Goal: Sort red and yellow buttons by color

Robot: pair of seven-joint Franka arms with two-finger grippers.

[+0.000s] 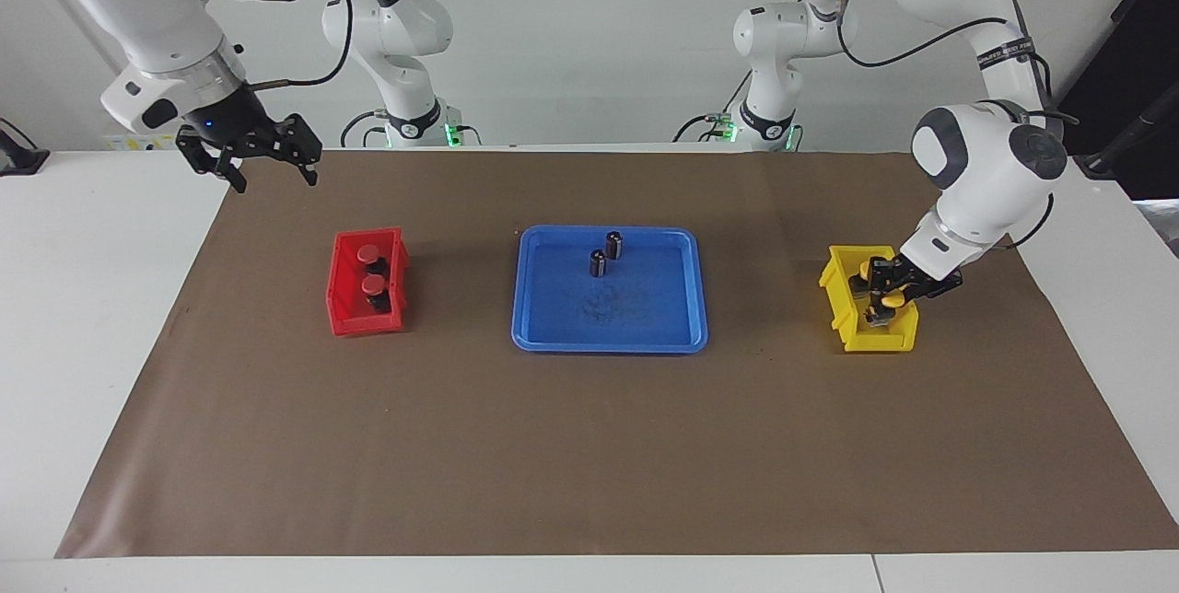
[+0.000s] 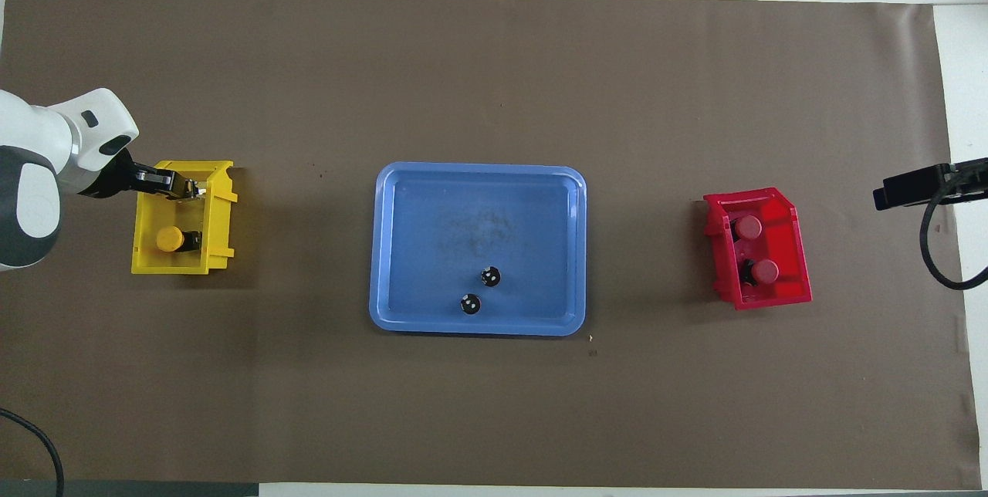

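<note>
While the left end effector (image 1: 886, 296) sits down inside the yellow plastic bin (image 1: 840, 300) at the left arm's end of the tabletop (image 1: 110, 298), I cannot tell whether its fingers are spread or pinching anything; a yellow-capped push button on a black body (image 1: 893, 301) shows right at its tip in the facing view. From overhead, one yellow button (image 2: 170, 238) lies in the part of that yellow bin (image 2: 220, 196) nearer the robots, with the left end effector (image 2: 189, 188) over the part farther from them. Landmark is the blue rectangular plastic tray (image 1: 686, 298), centred on the brown paper sheet (image 1: 553, 455): two dark capless cylinders (image 1: 606, 254) stand upright in it, close together, in the tray half nearer the robots. Red plastic bin (image 1: 345, 298) lies beside the tray toward the right arm's end, well apart from it, and holds both red-capped push buttons (image 1: 371, 270) side by side, caps up. Right end effector (image 1: 267, 165) hangs raised, fingers spread, holding nothing, over the brown sheet's edge at the right arm's end; right arm is moving.
</note>
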